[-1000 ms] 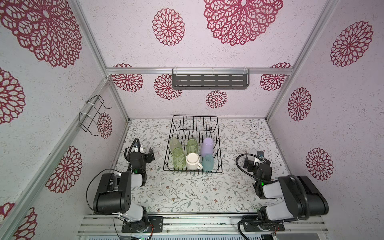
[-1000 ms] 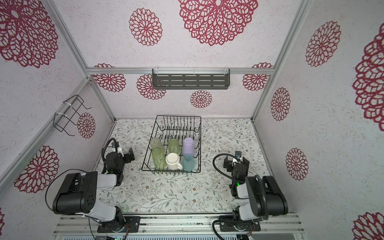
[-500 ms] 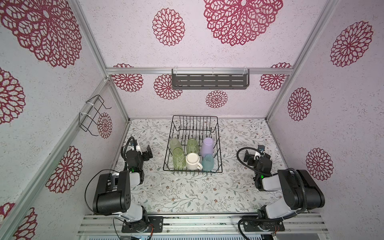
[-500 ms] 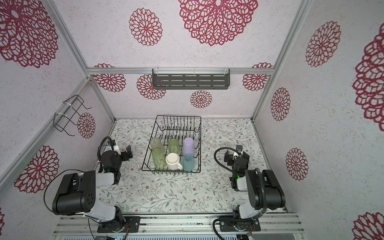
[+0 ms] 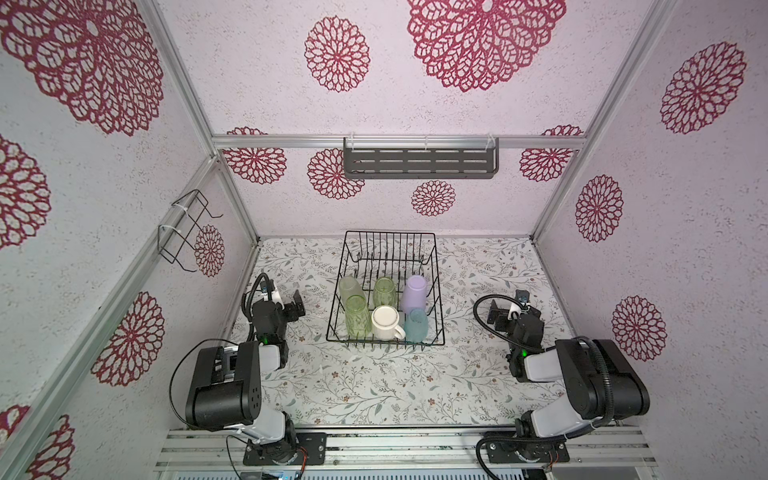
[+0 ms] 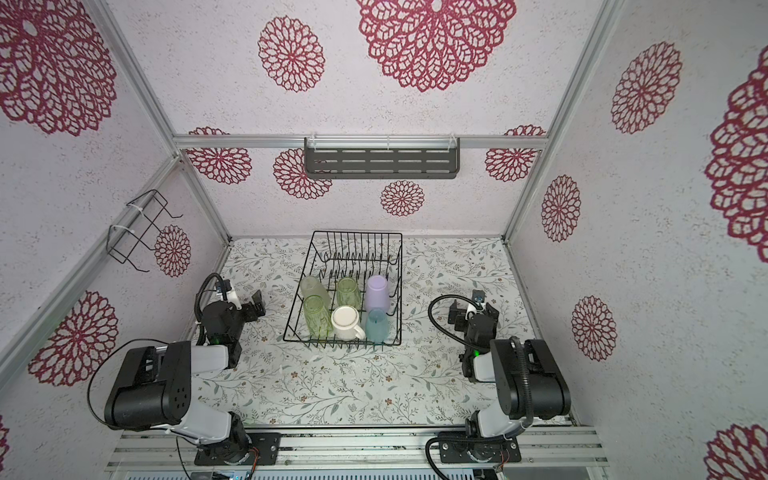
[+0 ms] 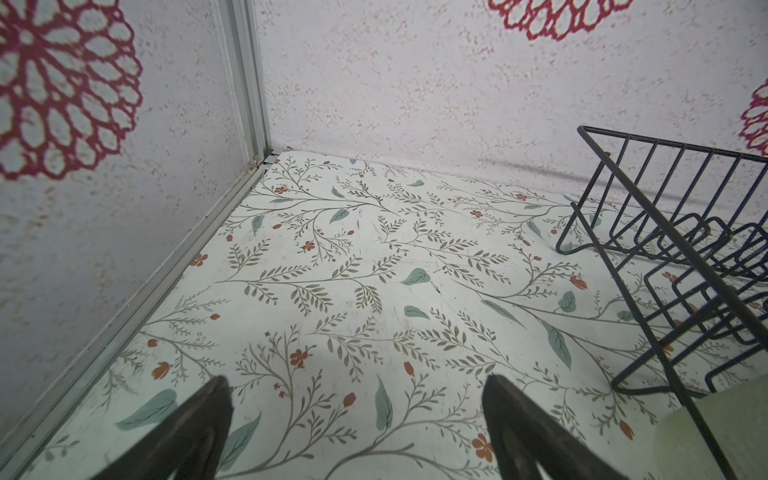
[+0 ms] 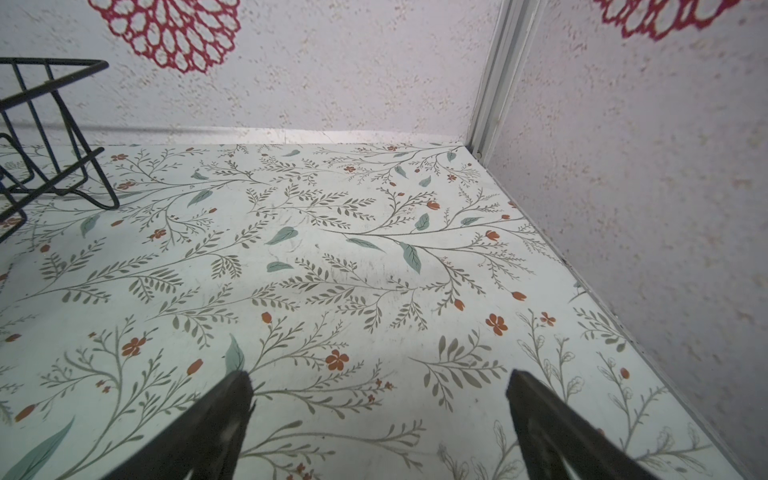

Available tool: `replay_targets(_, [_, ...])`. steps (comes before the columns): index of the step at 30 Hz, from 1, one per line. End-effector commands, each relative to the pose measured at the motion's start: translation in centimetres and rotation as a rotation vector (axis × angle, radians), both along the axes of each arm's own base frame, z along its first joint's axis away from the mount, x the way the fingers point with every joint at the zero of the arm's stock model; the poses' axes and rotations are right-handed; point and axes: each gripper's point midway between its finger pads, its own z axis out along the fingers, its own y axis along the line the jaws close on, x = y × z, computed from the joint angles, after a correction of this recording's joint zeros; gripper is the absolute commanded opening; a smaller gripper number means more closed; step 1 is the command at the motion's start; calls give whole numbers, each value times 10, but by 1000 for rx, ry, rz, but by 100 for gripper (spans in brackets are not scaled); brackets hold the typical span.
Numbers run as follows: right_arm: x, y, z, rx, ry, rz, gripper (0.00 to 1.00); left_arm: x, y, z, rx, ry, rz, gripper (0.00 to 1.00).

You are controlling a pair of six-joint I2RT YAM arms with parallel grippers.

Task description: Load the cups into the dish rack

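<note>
At rest on either side of the cups, my left gripper (image 5: 287,300) and right gripper (image 5: 509,308) gape wide, empty; all 6 cups (image 5: 384,321) fill the dish rack (image 5: 390,233), nothing seemingly left.

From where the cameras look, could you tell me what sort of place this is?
Most likely a robot test booth dressed as a kitchen: papered panels in an aluminium frame, left arm and right arm bolted to a front rail, a dish rack holding cups on the floral tabletop.

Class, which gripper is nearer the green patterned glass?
Left. The left gripper sits outside the dish rack wall nearest the green patterned glass; the right gripper, opposite.
</note>
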Motion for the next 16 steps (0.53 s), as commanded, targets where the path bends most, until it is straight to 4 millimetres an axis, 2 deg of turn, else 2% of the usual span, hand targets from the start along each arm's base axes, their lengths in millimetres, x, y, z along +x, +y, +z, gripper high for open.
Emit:
replay_targets(1, [3, -1, 12, 15, -44, -2, 99, 5, 1, 7, 5, -21, -6, 97])
replay_targets(16, [3, -1, 12, 22, -43, 2, 99, 5, 1, 7, 5, -20, -6, 97])
